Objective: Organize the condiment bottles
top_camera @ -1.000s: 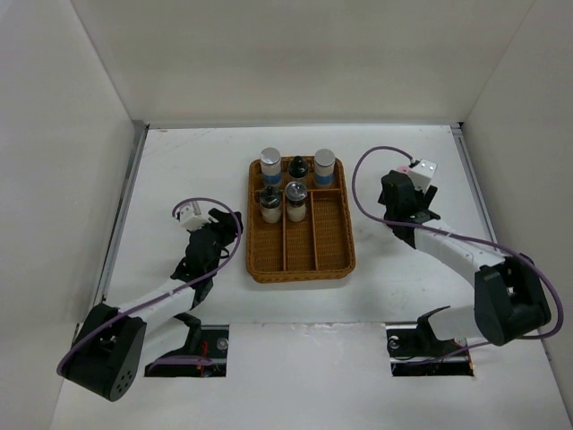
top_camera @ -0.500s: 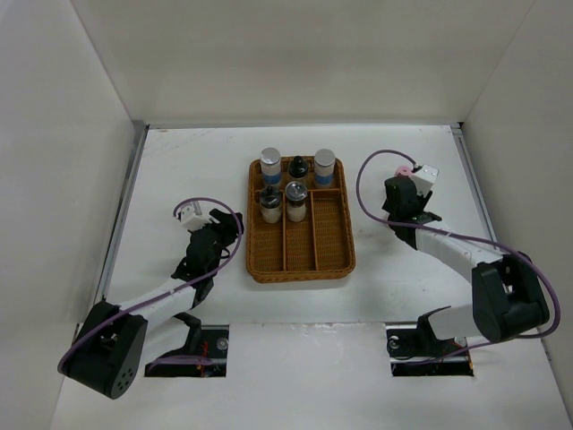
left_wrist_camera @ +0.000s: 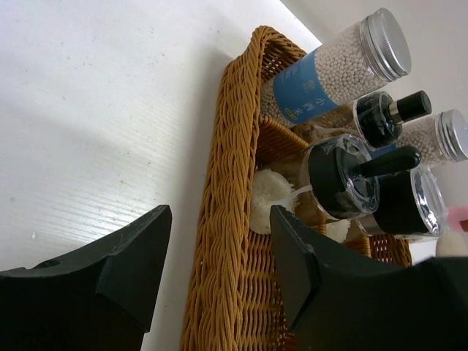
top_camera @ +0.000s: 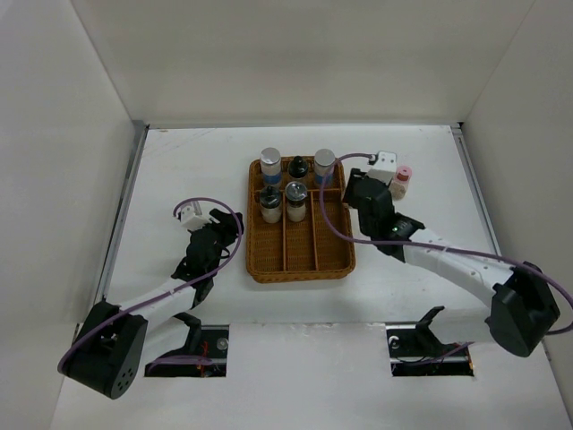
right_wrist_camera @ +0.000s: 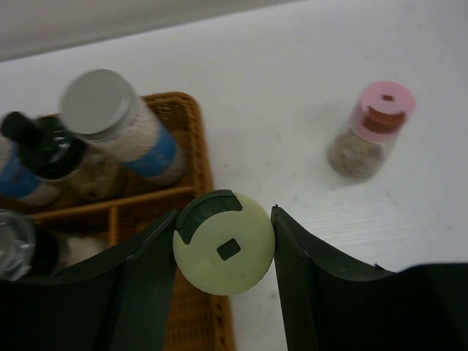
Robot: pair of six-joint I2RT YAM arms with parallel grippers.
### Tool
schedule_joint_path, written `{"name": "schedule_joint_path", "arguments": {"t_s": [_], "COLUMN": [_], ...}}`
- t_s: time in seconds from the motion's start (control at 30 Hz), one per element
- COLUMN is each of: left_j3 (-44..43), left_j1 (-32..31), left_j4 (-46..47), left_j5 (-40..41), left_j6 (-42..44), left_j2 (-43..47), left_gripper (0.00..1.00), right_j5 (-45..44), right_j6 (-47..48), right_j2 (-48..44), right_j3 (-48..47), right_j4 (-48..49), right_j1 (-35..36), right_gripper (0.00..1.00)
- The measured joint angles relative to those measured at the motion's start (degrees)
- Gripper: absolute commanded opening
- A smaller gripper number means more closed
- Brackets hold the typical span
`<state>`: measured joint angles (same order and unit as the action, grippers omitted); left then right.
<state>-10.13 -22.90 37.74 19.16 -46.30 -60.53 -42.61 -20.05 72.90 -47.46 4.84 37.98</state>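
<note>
Five condiment bottles stand at the far end of the wicker tray [top_camera: 304, 271]: two blue-labelled cylinders [top_camera: 270, 162] [top_camera: 324, 164] and three black-capped ones [top_camera: 296, 199]. A pink-capped shaker [top_camera: 404, 176] stands on the table to the right of the tray; it also shows in the right wrist view [right_wrist_camera: 373, 128]. My right gripper [right_wrist_camera: 224, 213] is shut on a yellow-capped shaker [right_wrist_camera: 224, 243] and holds it over the tray's right rim [right_wrist_camera: 194, 124]. My left gripper [left_wrist_camera: 219, 219] is open and empty, and the tray's left rim [left_wrist_camera: 227, 183] shows between its fingers.
Only the right one of the tray's three long near compartments holds nothing. White walls enclose the table at the left, back and right. The right arm's purple cable [top_camera: 336, 224] loops over the tray's right side.
My right arm has swung left from the pink-capped shaker to the tray's right rim, with the yellow-capped shaker in it. The pink-capped shaker now stands uncovered. The left arm has not moved.
</note>
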Motion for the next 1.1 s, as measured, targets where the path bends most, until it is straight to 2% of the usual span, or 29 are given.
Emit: {"name": "schedule_joint_path", "arguments": {"t_s": [0.17,0.6,0.67,0.83,0.93,1.1], "left_j3": [0.0,0.0,0.0,0.0,0.0,0.0], "left_j1": [0.0,0.0,0.0,0.0,0.0,0.0], "left_j4": [0.0,0.0,0.0,0.1,0.1,0.2], "left_j5": [-0.2,-0.2,-0.4,-0.4,-0.4,-0.4], "left_j6": [0.0,0.0,0.0,0.0,0.0,0.0], "left_j2": [0.0,-0.1,-0.3,-0.5,-0.9,-0.9], "left_gripper": [0.54,0.54,0.54,0.54,0.54,0.54], "right_j5": [1.7,7.3,7.6,8.1,8.2,8.6], "right_j6": [2.7,2.4,2.3,2.0,2.1,2.1], "right_j2": [6.2,19.1,20.3,21.5,21.3,17.2], "right_j3": [-5.1,-6.9,-7.0,-7.3,-7.5,-6.8], "right_j4": [5.0,6.8,7.0,7.5,7.7,7.7], "right_j1": [4.5,4.8,4.7,4.3,3.9,1.4], "right_gripper": [0.43,0.48,0.52,0.78,0.82,0.81]}}
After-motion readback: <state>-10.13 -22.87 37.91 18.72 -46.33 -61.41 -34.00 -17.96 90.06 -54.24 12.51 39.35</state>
